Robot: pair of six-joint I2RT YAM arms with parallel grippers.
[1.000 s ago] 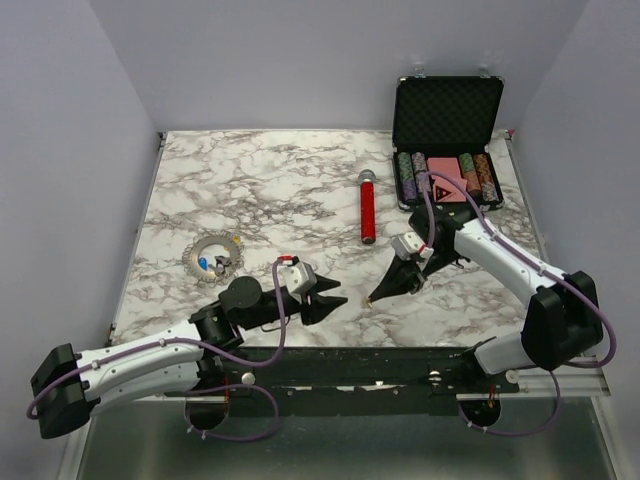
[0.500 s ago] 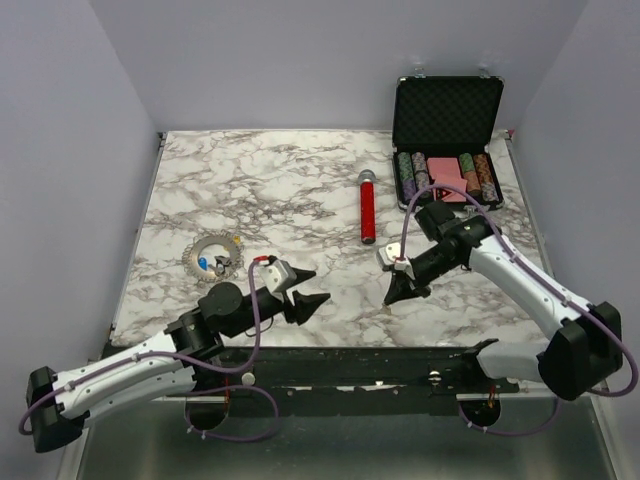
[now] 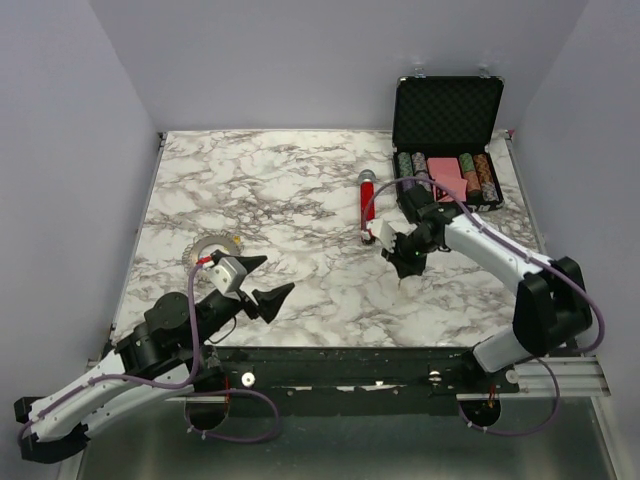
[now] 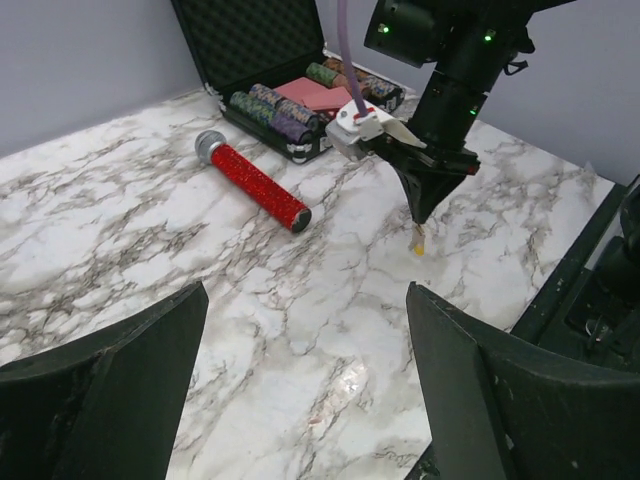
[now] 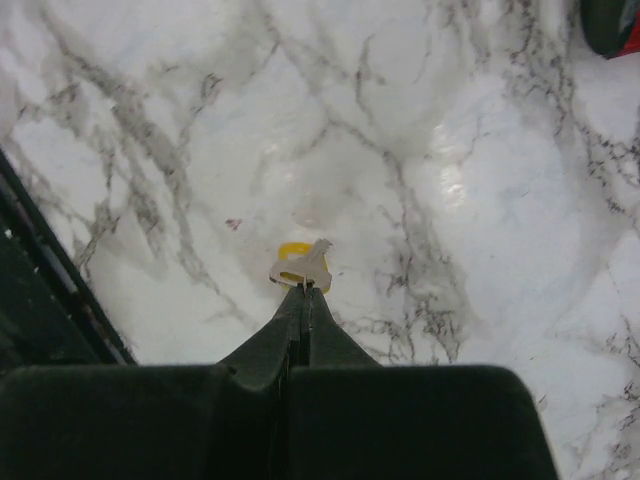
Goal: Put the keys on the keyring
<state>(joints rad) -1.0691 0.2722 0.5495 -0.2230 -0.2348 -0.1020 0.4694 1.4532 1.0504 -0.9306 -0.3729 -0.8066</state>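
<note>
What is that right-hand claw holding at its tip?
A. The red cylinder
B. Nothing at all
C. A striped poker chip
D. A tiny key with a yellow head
D: in the right wrist view, the right gripper is pinched shut on a tiny key with a yellow head.

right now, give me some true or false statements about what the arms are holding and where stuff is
The right tool is shut on a small silver key with a yellow plastic head. True.
The left tool is shut too. False: its fingers stand wide apart, holding nothing.
The black foam-lined case stands open with striped poker chips inside. True.
The red glittery cylinder with a silver cap lies inside the case. False: the cylinder lies on the white marble table, beside the case.
</note>
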